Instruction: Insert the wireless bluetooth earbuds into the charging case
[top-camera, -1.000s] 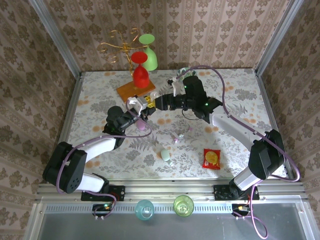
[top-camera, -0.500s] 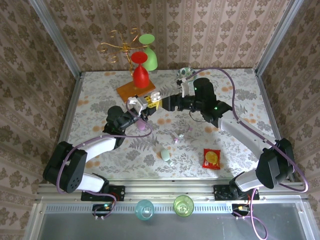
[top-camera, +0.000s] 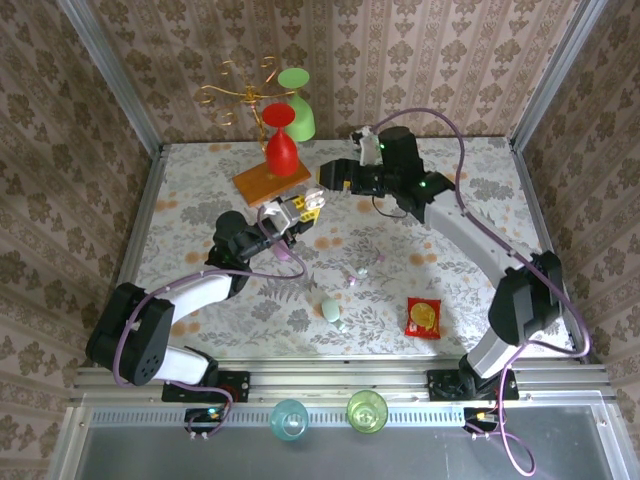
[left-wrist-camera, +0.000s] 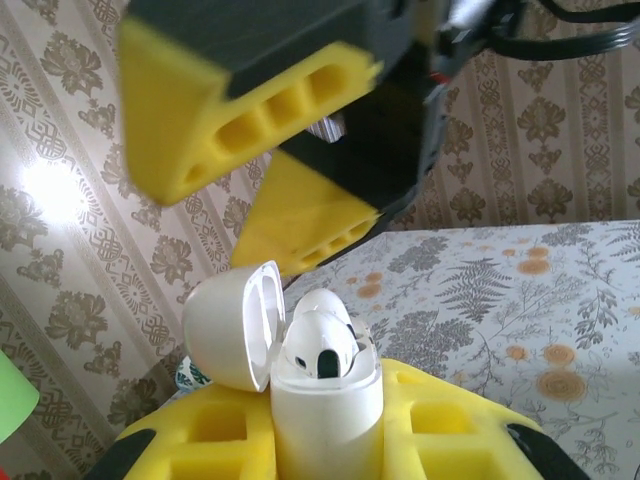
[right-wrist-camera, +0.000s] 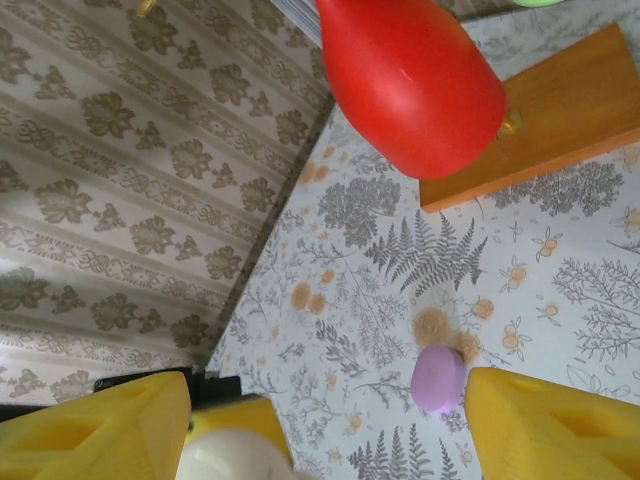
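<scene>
- Red snack packet (top-camera: 422, 316) lies near the front edge of the bench (top-camera: 190, 190); its print is too small to read.
- Small pink and pale-green items lie mid-bench.
- Both wireless bluetooth earbuds sit in the white charging case (left-wrist-camera: 325, 395), lid flipped up.
- Left end effector (left-wrist-camera: 330, 428) is clamped tight on that case, holding it upright.
- Right end effector (right-wrist-camera: 322, 425) is just above the case, jaws wide apart, gripping nothing.

bright even light, blurred close foreground
</scene>
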